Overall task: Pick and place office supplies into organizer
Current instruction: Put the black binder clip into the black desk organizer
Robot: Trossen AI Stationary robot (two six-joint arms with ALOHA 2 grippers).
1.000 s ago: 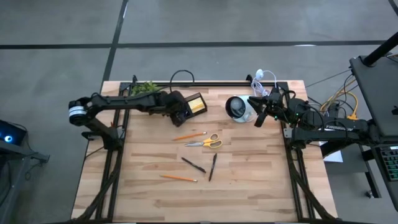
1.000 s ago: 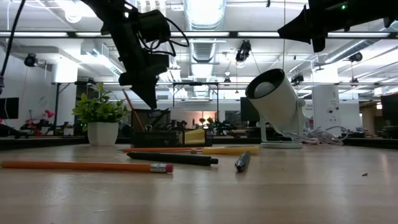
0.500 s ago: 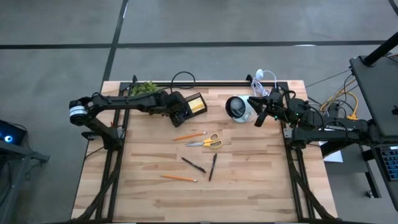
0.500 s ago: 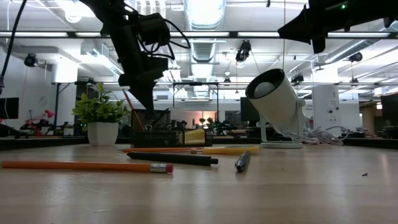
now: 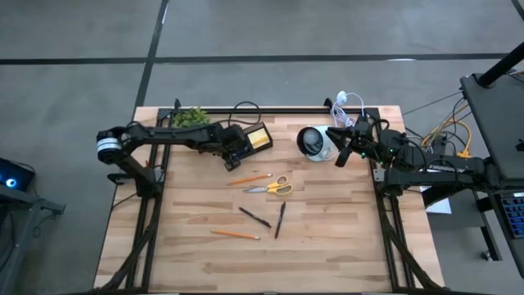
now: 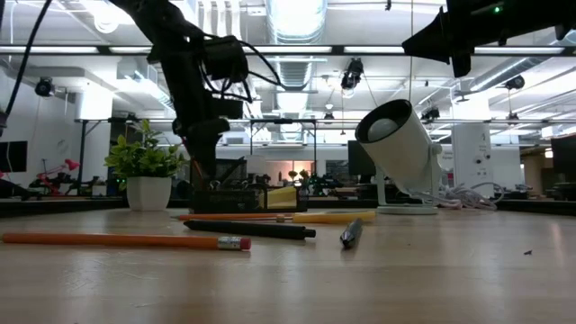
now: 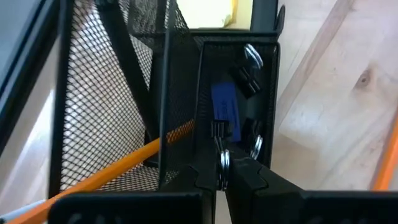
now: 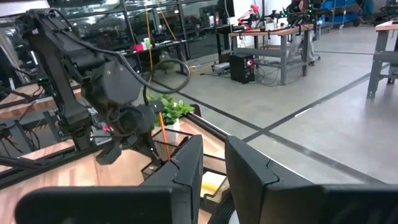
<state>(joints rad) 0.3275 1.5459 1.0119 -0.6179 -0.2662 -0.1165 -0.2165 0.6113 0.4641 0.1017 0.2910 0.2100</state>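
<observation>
The black mesh organizer (image 5: 248, 138) stands at the table's far middle, with a yellow sticky-note block (image 5: 260, 138) in it and an orange pencil (image 7: 124, 163) leaning inside. My left gripper (image 7: 221, 182) is shut just above a compartment that holds clips and a blue bit (image 7: 224, 113); a small black binder clip (image 7: 217, 129) hangs at its tips. Scissors (image 5: 272, 187), two pencils (image 5: 250, 178) (image 5: 236, 234) and two dark pens (image 5: 255, 217) (image 5: 280, 220) lie flat on the table. My right gripper (image 5: 343, 152) waits nearly shut at the far right. My left gripper pinches the binder clip's silver wire loop (image 7: 222, 167) between its two fingertips, coming steeply from above. The clip's black body hangs below the fingers, inside the organizer's compartment. I cannot tell whether it rests on the compartment's floor.
A small green plant (image 5: 190, 116) stands left of the organizer. A white round lamp with a dark inside (image 5: 312, 141) sits by my right gripper, and a white coiled cable (image 5: 345, 102) lies behind it. The near half of the table holds only the scattered pens and pencils.
My left gripper has gone down toward the organizer and rolled a little, staying shut. Its tips now reach the top of the compartments.
</observation>
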